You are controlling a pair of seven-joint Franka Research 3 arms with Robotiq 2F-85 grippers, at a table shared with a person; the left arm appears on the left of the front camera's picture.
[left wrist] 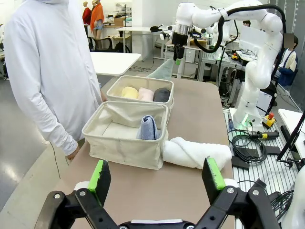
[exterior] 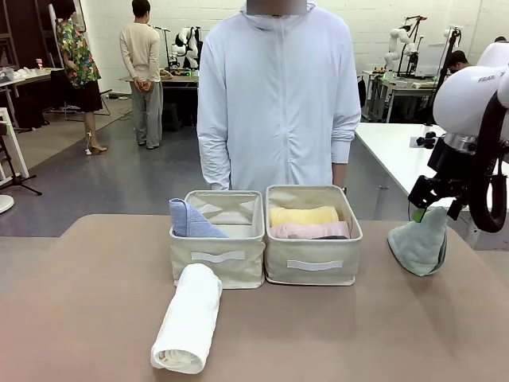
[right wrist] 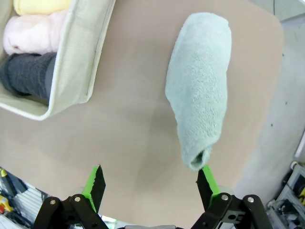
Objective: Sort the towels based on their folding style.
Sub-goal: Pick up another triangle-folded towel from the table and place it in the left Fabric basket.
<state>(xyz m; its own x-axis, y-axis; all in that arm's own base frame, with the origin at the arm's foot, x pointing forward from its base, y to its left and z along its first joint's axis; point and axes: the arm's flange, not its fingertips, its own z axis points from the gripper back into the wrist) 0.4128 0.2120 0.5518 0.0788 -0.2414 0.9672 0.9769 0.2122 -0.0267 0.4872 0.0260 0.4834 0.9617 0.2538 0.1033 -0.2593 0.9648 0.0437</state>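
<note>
A white rolled towel (exterior: 188, 318) (left wrist: 198, 152) lies on the table in front of the left basket (exterior: 216, 267). In that basket stands a light blue folded cone (exterior: 191, 219) (left wrist: 148, 128). The right basket (exterior: 312, 270) (right wrist: 83, 57) holds rolled yellow (exterior: 304, 216), pink (exterior: 310, 231) and dark grey (right wrist: 26, 74) towels. At the table's right stands a grey-green cone (exterior: 420, 243) (right wrist: 200, 86). My right gripper (exterior: 429, 208) (right wrist: 151, 181) hangs open just above its tip, which sits beside one finger. My left gripper (left wrist: 156, 174) is open and holds nothing, well back from the baskets.
A person (exterior: 278, 95) in a pale jacket stands at the far edge behind the baskets, arms down. The brown table (exterior: 79, 302) has bare room at front left and front right. The grey-green cone stands near the table's right corner.
</note>
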